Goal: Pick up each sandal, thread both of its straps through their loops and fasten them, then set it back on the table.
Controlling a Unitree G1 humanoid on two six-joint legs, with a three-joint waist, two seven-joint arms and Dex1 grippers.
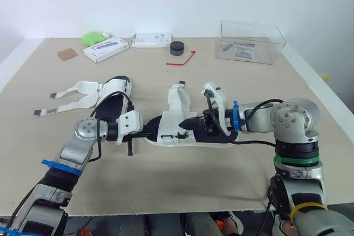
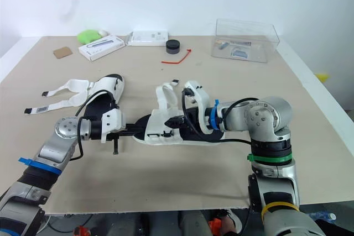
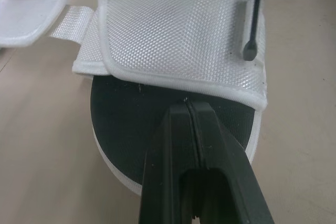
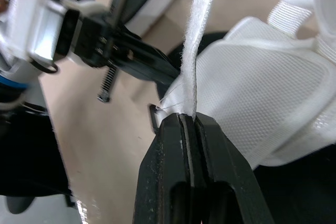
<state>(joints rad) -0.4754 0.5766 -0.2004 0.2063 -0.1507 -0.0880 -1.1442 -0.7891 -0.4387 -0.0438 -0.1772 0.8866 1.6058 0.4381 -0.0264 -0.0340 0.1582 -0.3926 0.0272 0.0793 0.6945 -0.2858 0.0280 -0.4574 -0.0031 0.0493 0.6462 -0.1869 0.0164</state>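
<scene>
A white sandal with a black sole (image 1: 191,135) lies in the middle of the table (image 1: 166,181). My right gripper (image 1: 192,121) is shut on one of its white straps (image 4: 199,35), which rises straight out from between the fingers (image 4: 168,145), beside the mesh upper (image 4: 262,93). My left gripper (image 1: 156,132) is shut, its tips resting on the black insole (image 3: 131,119) at the sandal's left end, just short of the white mesh flap (image 3: 173,30). A second sandal (image 1: 113,95) lies further back on the left with both straps (image 1: 72,95) spread loose.
Along the far edge stand a clear plastic box (image 1: 251,42), a small black round pot (image 1: 177,48), a red tie (image 1: 182,59), two white boxes (image 1: 106,48) (image 1: 152,38), a green object (image 1: 94,38) and a brown card (image 1: 67,53).
</scene>
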